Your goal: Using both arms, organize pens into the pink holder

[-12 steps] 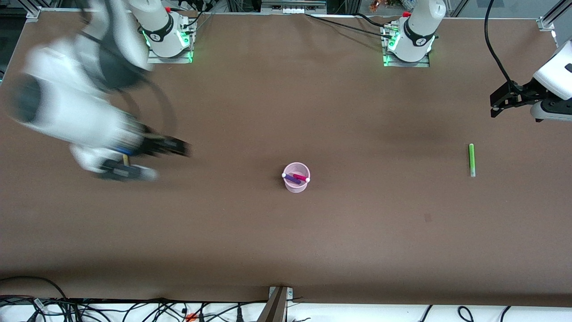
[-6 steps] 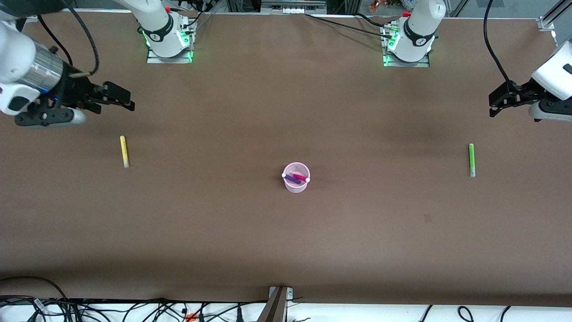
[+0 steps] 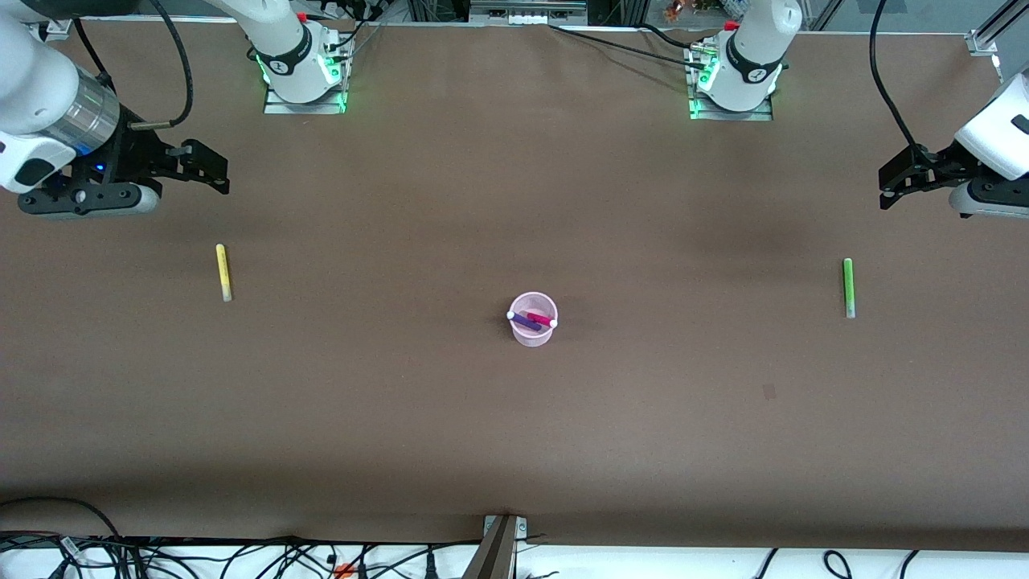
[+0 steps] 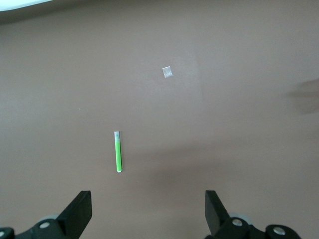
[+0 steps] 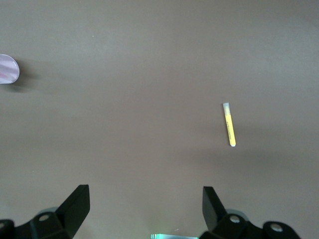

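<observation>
We see the pink holder (image 3: 533,319) mid-worktop (image 3: 514,418), with the magenta pen (image 3: 543,319) and dark purple pen (image 3: 526,322) seemingly leaning inside. The yellow pen (image 3: 223,272) lies flat toward the right arm's end, the green pen (image 3: 847,287) toward the left's. The right hand (image 3: 211,170) and left hand (image 3: 891,186) hover released, each empty.

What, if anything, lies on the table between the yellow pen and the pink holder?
Nothing visible: only bare brown table separates the yellow pen from the pink holder, which already holds two pens.
</observation>
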Action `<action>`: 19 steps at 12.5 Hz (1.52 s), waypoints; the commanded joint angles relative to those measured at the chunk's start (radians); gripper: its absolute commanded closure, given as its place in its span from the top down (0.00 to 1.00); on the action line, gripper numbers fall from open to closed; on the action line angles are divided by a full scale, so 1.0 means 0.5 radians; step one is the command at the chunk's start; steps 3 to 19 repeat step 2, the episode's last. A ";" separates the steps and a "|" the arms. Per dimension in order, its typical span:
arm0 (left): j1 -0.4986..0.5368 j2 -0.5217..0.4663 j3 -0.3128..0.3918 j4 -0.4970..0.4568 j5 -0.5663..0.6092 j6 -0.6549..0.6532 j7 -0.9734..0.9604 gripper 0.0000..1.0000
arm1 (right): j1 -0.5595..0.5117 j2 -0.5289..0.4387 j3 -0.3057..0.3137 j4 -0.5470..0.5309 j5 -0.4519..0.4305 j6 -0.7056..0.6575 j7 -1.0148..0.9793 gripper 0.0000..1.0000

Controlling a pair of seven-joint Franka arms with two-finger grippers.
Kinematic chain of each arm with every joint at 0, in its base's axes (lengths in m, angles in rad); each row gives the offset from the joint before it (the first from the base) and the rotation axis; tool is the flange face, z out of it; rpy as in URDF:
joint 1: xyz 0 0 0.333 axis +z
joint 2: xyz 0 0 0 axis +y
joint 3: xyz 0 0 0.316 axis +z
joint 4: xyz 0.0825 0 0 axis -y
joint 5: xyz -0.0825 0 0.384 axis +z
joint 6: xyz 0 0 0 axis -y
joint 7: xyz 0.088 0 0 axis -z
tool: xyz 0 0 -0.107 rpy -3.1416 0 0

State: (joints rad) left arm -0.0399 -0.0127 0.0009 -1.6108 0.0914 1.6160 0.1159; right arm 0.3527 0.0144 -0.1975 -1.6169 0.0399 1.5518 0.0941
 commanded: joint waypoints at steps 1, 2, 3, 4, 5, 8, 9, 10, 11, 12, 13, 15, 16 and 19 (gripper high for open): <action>-0.009 0.016 -0.002 0.049 -0.005 -0.044 -0.008 1.00 | -0.058 -0.014 0.039 -0.022 -0.043 0.010 -0.047 1.00; -0.009 0.016 -0.005 0.049 -0.005 -0.057 -0.005 1.00 | -0.067 0.014 0.042 0.018 -0.043 0.010 -0.047 1.00; -0.009 0.016 -0.005 0.049 -0.005 -0.057 -0.005 1.00 | -0.067 0.014 0.042 0.018 -0.043 0.010 -0.047 1.00; -0.009 0.016 -0.005 0.049 -0.005 -0.057 -0.005 1.00 | -0.067 0.014 0.042 0.018 -0.043 0.010 -0.047 1.00; -0.009 0.016 -0.005 0.049 -0.005 -0.057 -0.005 1.00 | -0.067 0.014 0.042 0.018 -0.043 0.010 -0.047 1.00; -0.009 0.016 -0.005 0.049 -0.005 -0.057 -0.005 1.00 | -0.067 0.014 0.042 0.018 -0.043 0.010 -0.047 1.00; -0.009 0.016 -0.005 0.049 -0.005 -0.057 -0.005 1.00 | -0.067 0.014 0.042 0.018 -0.043 0.010 -0.047 1.00; -0.009 0.016 -0.005 0.049 -0.005 -0.057 -0.005 1.00 | -0.067 0.014 0.042 0.018 -0.043 0.010 -0.047 1.00; -0.009 0.016 -0.005 0.049 -0.005 -0.057 -0.005 1.00 | -0.067 0.014 0.042 0.018 -0.043 0.010 -0.047 1.00; -0.009 0.016 -0.005 0.049 -0.005 -0.057 -0.005 1.00 | -0.067 0.014 0.042 0.018 -0.043 0.010 -0.047 1.00; -0.009 0.016 -0.005 0.049 -0.005 -0.057 -0.005 1.00 | -0.067 0.014 0.042 0.018 -0.043 0.010 -0.047 1.00; -0.009 0.016 -0.005 0.049 -0.005 -0.057 -0.005 1.00 | -0.067 0.014 0.042 0.018 -0.043 0.010 -0.047 1.00; -0.009 0.016 -0.005 0.049 -0.005 -0.057 -0.005 1.00 | -0.067 0.014 0.042 0.018 -0.043 0.010 -0.047 1.00; -0.009 0.016 -0.005 0.049 -0.005 -0.057 -0.005 1.00 | -0.067 0.014 0.042 0.018 -0.043 0.010 -0.047 1.00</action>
